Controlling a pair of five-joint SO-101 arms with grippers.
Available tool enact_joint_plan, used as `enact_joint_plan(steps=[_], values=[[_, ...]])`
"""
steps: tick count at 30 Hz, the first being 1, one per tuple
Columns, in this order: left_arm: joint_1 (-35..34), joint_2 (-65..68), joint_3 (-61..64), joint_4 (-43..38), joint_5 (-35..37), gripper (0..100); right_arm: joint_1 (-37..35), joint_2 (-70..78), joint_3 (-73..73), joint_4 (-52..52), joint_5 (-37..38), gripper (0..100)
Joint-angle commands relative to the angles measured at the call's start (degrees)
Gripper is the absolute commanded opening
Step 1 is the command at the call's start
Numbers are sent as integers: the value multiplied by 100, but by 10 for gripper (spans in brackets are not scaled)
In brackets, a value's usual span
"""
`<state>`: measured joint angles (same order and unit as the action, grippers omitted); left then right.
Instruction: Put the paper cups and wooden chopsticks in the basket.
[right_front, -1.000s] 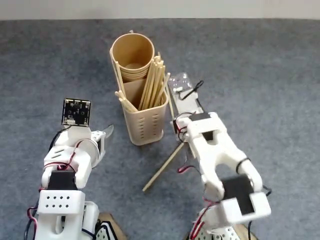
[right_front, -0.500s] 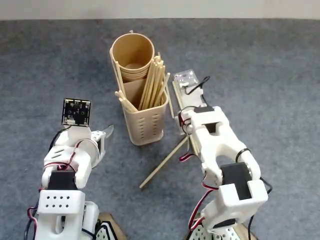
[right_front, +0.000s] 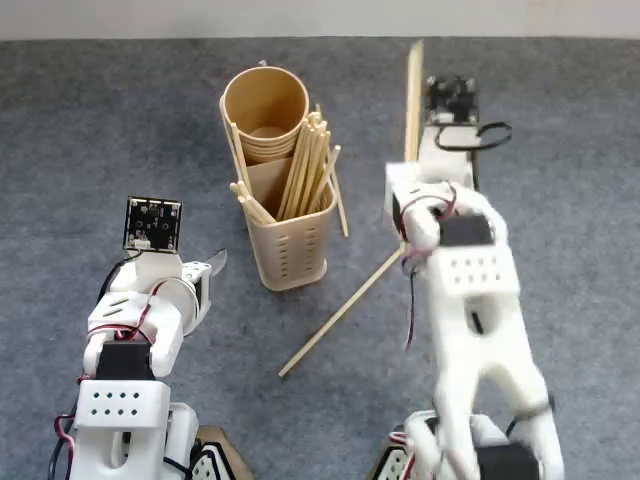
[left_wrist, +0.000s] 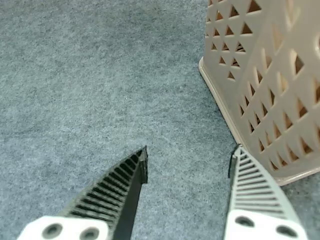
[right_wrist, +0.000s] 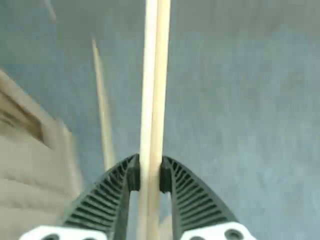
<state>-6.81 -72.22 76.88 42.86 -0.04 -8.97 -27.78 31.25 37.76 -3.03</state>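
Observation:
The tan basket (right_front: 288, 245) stands mid-table with stacked paper cups (right_front: 264, 104) and several wooden chopsticks (right_front: 306, 168) upright in it. My right gripper (right_front: 409, 178) is raised to the right of the basket and shut on a pair of chopsticks (right_front: 413, 98) that point toward the far edge. In the right wrist view the fingers (right_wrist: 148, 169) clamp the pair (right_wrist: 155, 75). One loose chopstick (right_front: 345, 308) lies slanted on the carpet in front of the basket. My left gripper (left_wrist: 190, 155) stands open and holds nothing, low beside the basket (left_wrist: 260, 75).
Another chopstick (right_front: 341, 208) leans along the basket's right side. Grey carpet (right_front: 120, 120) covers the whole table. Open floor lies left of the basket and at the far right.
My right arm has lifted the chopstick pair off the carpet beside the basket and swung it up and away. The loose chopstick shifted slightly. The left arm stayed still.

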Motion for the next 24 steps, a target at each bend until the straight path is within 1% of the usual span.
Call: enact_joint_plan(steps=[1, 6, 9, 12, 16, 18, 22, 23, 24], values=[[48, -101, -31, -105, 35, 263, -884, -1385, -277, -1323, -176, 5], [57, -92, -31, -105, 35, 263, -1947, -1490, -242, -3055, -167, 5], [57, -84, -31, -105, 35, 263, -2466, -1481, -57, -3635, -167, 5], [57, -84, -31, -105, 35, 263, -2642, -1481, 330, -3899, -167, 5], [57, -84, -31, -105, 35, 263, -2633, -1481, 831, -4136, -167, 8], [57, -84, -31, -105, 35, 263, -2633, -1481, 1007, -4136, -176, 41], [57, -84, -31, -105, 35, 263, -2633, -1525, 1086, -4110, -176, 204], [57, -75, -31, -105, 35, 263, -2633, -1543, 1086, -4110, -176, 228], [57, -75, -31, -105, 35, 263, -2633, -1552, 1077, -4101, -176, 231]])
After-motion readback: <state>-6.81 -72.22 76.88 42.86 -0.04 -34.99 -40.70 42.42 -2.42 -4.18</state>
